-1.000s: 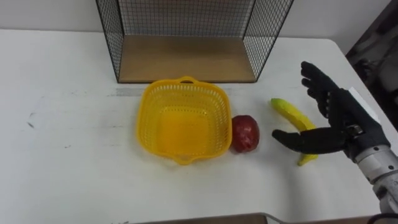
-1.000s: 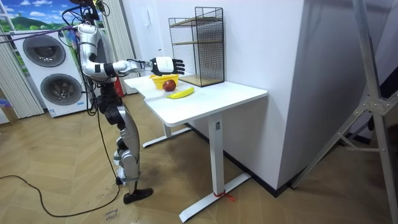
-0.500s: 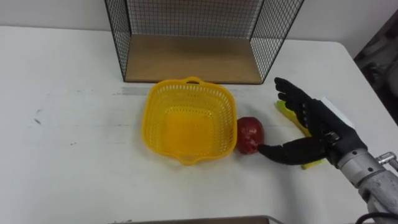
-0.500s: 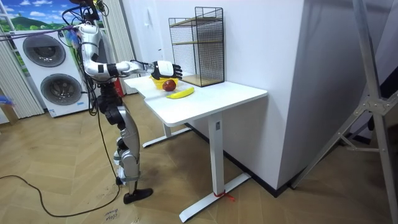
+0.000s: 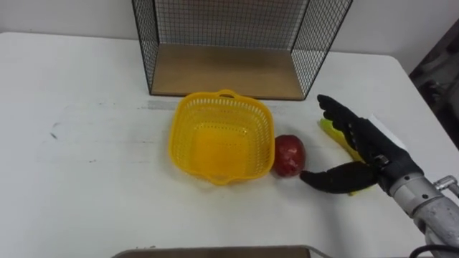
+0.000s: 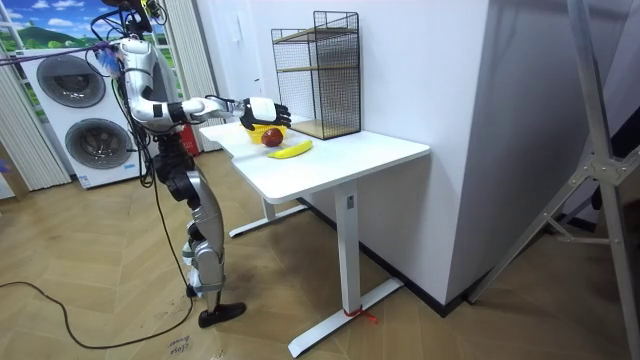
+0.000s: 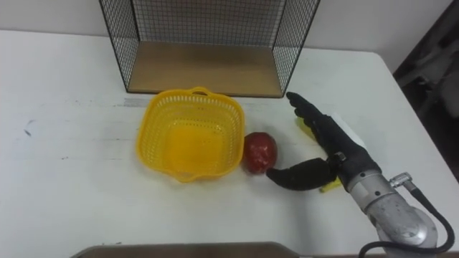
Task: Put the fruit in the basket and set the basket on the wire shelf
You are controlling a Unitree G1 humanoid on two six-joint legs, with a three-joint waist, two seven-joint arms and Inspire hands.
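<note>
An empty yellow basket (image 5: pixel 221 136) (image 7: pixel 190 135) sits on the white table (image 5: pixel 86 165) in front of the wire shelf (image 5: pixel 229 39). A red apple (image 5: pixel 289 155) (image 7: pixel 259 152) lies against the basket's right side. My right hand (image 5: pixel 356 149) (image 7: pixel 323 147) is open just right of the apple, thumb low by the fruit and fingers spread above, not touching it. Under that hand lies a yellow banana (image 5: pixel 337 136), mostly covered. In the room view I stand at the table's end with the right hand (image 6: pixel 262 110) over the apple (image 6: pixel 272 137) and the banana (image 6: pixel 290 149) beside it.
The wire shelf (image 7: pixel 204 36) has a wooden floor (image 5: pixel 229 72) and mesh walls, open toward me. The table's right edge (image 5: pixel 423 93) is close behind my right hand. Washing machines (image 6: pixel 75 120) stand behind me in the room view.
Over the last second my right hand came down and left from above the banana to beside the apple. The eye view shifted slightly; basket and fruit stay put.
</note>
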